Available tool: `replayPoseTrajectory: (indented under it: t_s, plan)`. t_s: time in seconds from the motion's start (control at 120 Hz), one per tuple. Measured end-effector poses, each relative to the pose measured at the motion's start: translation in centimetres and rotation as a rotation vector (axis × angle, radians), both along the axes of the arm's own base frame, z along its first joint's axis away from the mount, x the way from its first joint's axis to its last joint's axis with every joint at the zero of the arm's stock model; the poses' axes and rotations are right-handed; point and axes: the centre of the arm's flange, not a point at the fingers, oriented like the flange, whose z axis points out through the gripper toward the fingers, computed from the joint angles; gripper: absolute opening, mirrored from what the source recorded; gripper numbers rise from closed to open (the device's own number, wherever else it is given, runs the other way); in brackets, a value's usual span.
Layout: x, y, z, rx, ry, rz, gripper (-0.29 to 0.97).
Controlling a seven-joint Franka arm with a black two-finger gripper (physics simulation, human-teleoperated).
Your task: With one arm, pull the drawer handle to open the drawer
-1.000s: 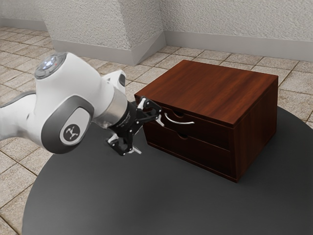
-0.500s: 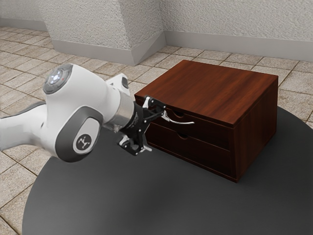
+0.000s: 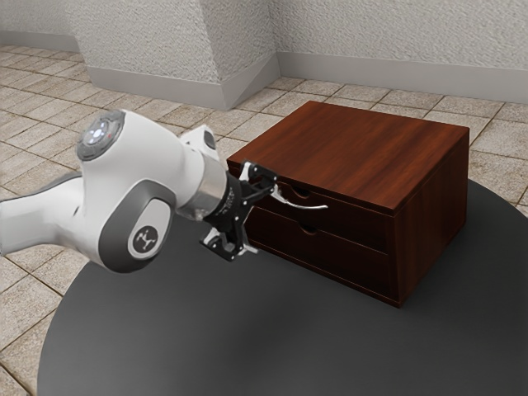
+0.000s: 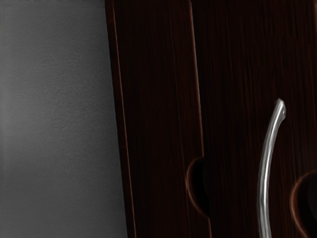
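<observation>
Tiled floor and rough plaster walls surround a round dark table, where a white Franka arm reaches in from the exterior view's left toward a dark wooden two-drawer cabinet. Its black gripper stands with jaws spread wide, gripping nothing. The upper finger is right at the left end of the curved silver handle on the top drawer, and the lower finger is down near the table. The top drawer sits flush with the cabinet front, unopened, as does the lower drawer. By the look of it, the step in hand is lining up on the handle, and the hand appears off to the bar's left end rather than astride it. A clean pull would likely call for shifting right along the cabinet front until the bar lies between the fingers. The gripper would then close firmly across it and draw straight back, square to the drawer face. A grip taken at the very tip risks slipping off.
</observation>
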Motion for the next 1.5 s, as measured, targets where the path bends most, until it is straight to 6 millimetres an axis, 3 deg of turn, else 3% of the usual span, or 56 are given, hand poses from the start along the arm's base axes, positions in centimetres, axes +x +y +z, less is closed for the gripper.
replayPoseTrajectory:
  t_s: [0.6,1.5]
  plan:
    - [2.4,0.1,-1.7,-0.013,-0.006,0.023,0.68]
    - [3.9,0.3,-2.7,-0.019,0.004,0.036,0.68]
